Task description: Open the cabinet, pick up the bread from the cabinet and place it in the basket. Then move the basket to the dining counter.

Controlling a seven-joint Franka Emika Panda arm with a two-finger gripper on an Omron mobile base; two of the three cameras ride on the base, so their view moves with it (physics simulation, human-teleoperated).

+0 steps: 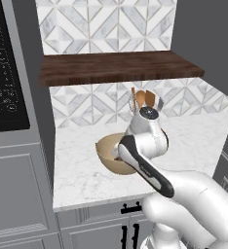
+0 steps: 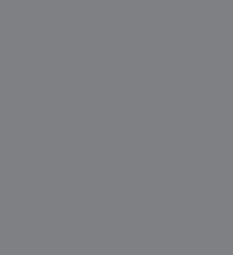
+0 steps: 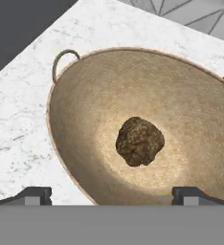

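Nearest to us in the hand view are the 2 dark fingertips (image 3: 35,195) of the hand (image 3: 111,196), set far apart at the lower edge, one outside the basket's rim and the other over its inner wall. The hand is spread wide and pinches nothing.

Just beyond the fingertips sits the basket (image 3: 190,95), a wide tan bowl with a fine weave and a thin rim; a small wire loop handle (image 3: 62,61) stands up from its rim at the upper left. The bread (image 3: 140,141), a lumpy dark brown-olive piece, lies at the bottom of the basket, near its middle, clear of both fingertips.

The basket rests on the white marble table (image 3: 18,124), with the patterned tile wall (image 3: 200,16) behind it.

From the left base view we see the arm bent forward over the same basket (image 1: 108,154), covering its right side, so we cannot tell the hand's spread from there. The basket stands near the middle of the table (image 1: 77,175). Behind the arm, by the wall, a utensil holder (image 1: 144,99) holds wooden tools. Above hangs an open shelf, a long dark brown plank. A dark oven (image 1: 6,73) is at left.
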